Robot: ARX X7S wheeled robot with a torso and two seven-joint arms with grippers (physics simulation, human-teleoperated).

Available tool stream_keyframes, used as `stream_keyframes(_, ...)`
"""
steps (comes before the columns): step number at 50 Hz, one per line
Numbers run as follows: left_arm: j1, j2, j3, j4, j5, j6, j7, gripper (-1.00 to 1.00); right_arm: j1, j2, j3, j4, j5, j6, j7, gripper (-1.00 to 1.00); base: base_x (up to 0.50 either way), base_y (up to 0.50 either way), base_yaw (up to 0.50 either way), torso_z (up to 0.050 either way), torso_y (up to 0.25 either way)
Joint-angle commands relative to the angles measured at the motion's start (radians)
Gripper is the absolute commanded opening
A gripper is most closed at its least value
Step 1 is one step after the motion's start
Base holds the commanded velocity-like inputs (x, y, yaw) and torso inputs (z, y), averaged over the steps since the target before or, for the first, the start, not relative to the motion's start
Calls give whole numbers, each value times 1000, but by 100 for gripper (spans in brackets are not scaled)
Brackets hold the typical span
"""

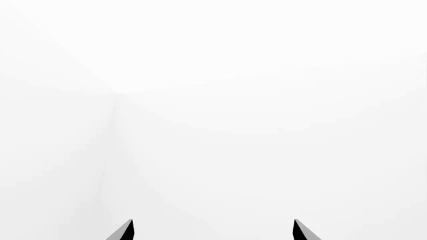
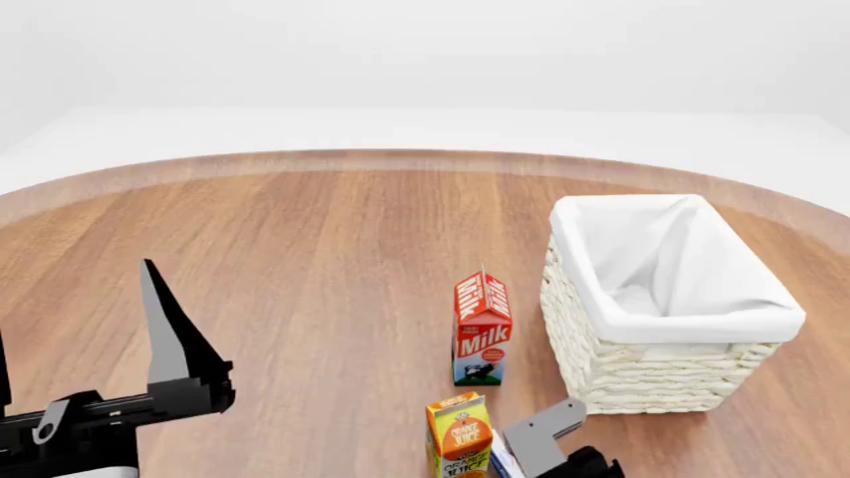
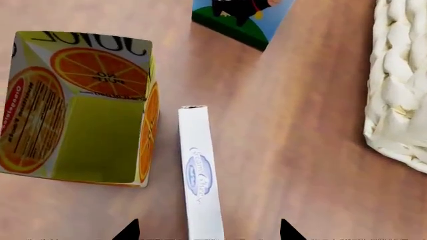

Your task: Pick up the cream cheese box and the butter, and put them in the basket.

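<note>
Left wrist view: only blank white background is seen. The left gripper [image 1: 213,231] is shown by two dark fingertips [image 1: 124,231] spread wide, with nothing between them.

Head view: the left gripper [image 2: 80,339] is raised at the near left of the wooden table [image 2: 293,259], well apart from every object, one long finger [image 2: 170,329] pointing up. The basket [image 2: 660,304] is placed at the right, its white liner folded over the rim. The milk carton [image 2: 481,329] stands upright just left of the basket. The juice carton [image 2: 460,434] stands nearer, at the bottom edge. The right gripper is seen only as a grey bracket beside the juice carton; its fingers are cut off here. The cream cheese box shows only as a sliver of blue beside it. The butter is not seen.

Right wrist view: the cream cheese box [image 3: 199,175] is seen standing on edge, just beside the juice carton [image 3: 83,107]. The right gripper [image 3: 208,231] has its tips spread wide either side of the box, not touching it. The basket wall [image 3: 400,85] is near, the milk carton [image 3: 243,17] beyond.
</note>
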Motion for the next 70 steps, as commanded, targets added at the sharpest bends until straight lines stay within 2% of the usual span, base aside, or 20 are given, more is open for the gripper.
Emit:
stream_keyframes(1,-1,-3,2,-2,0,0,-3,100,-6,-6,-11,19,-9,-9,-7,100,0,0,0,0,0)
stream_keyframes(26,-2,-8,11,-12,9,7,-10,100,-7,-17,-23,67,-30,-37,-25,100,0,0,0,0,0)
stream_keyframes(27,-2,-8,10,-12,9,7,-11,100,-7,-17,-29,67,-36,-40,-27,-100,0,0,0,0,0)
stream_keyframes(40,-1,-11,16,-14,13,11,-13,100,-1,-6,-82,40,-97,-64,-41,-100,0,0,0,0,0)
stream_keyframes(56,-3,-15,21,-15,15,9,-17,100,1,4,-59,15,-87,-65,-12,-100,0,0,0,0,0)
stream_keyframes(61,-4,-16,23,-16,14,10,-17,100,-9,47,6,-111,-48,-47,83,-100,0,0,0,0,0)
stream_keyframes(66,-4,-18,24,-18,11,11,-17,100,-25,120,90,-325,25,-6,216,-100,0,0,0,0,0)
stream_keyframes(70,-2,-20,24,-13,10,10,-18,100,-35,154,122,-414,66,12,263,-100,0,0,0,0,0)
